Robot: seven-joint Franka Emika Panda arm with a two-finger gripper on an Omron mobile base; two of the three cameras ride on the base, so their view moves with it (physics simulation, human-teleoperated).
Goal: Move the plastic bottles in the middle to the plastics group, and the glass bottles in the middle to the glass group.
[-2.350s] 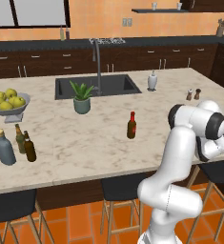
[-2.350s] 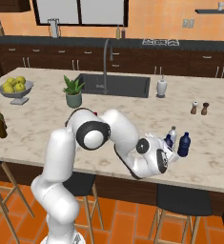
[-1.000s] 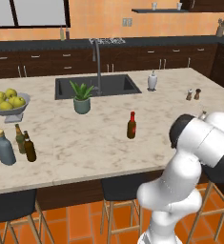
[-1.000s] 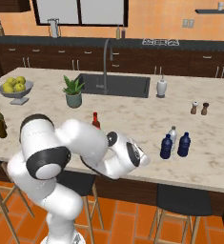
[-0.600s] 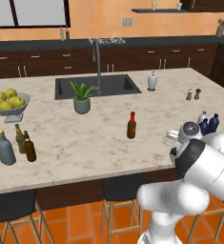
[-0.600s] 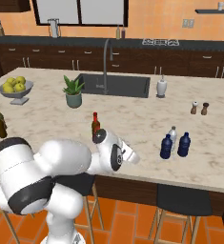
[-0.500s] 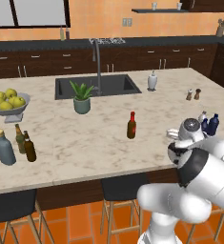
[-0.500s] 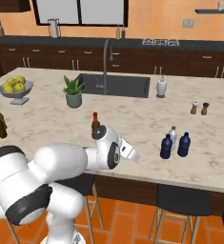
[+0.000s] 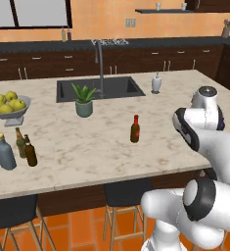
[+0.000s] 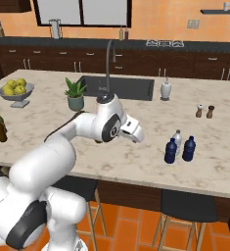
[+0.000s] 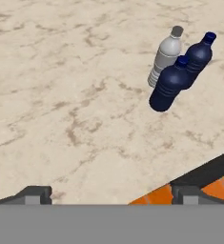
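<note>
- Red-capped bottle (image 9: pixel 135 129) alone mid-tabletop (image 9: pixel 102 147): tall and slim, a sideways nudge could topple it.
- Claw (image 11: pixel 111 193) wide open, empty, near the plastics (image 11: pixel 180 66).

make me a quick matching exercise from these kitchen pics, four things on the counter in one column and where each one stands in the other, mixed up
Things:
1. red-capped brown bottle
2. squat navy bottle
3. grey-blue corked bottle
4. potted plant

Places:
A. at the counter's left end, beside two thin dark bottles
B. alone in the middle of the counter
C. just in front of the sink
D. next to the pale clear bottle and another dark blue bottle

Pairs: 1-B, 2-D, 3-A, 4-C
</note>
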